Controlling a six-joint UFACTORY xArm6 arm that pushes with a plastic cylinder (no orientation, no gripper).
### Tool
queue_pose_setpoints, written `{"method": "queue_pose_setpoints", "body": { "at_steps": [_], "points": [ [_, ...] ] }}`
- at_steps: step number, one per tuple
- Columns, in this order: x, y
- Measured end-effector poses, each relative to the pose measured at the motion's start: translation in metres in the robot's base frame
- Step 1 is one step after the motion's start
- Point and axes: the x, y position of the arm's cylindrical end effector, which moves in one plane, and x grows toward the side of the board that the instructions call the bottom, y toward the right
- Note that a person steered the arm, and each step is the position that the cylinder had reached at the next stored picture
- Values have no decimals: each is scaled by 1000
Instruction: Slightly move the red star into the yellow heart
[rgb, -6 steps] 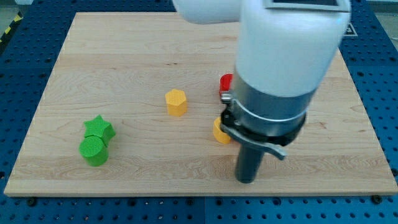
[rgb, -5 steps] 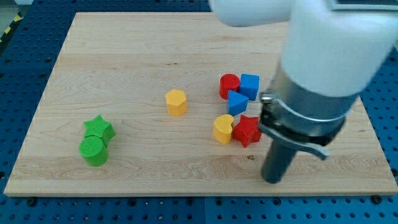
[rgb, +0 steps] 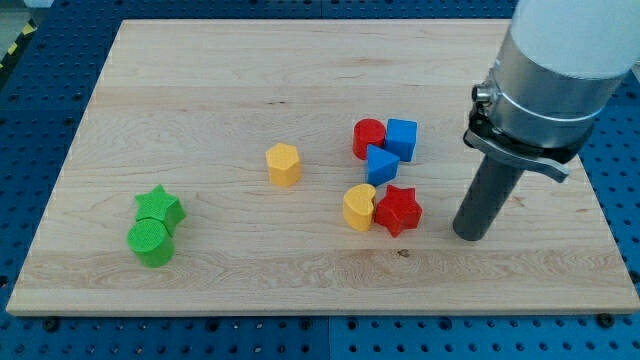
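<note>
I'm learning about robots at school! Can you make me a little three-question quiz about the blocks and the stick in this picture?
1. True or false: my tip is at the view's right of the red star.
2. Which block sits against the red star, on its side toward the view's left? A) green star B) yellow heart C) blue cube
3. Fill in: the green cylinder sits right beside the green ____.

Key: 1 true, with bare board between them; 2 B; 3 star.
</note>
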Motion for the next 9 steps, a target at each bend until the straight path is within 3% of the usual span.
{"method": "queue_pose_setpoints", "body": {
  "at_steps": [7,9],
  "points": [
    [-25,-45],
    [-24,-29]
  ]
}}
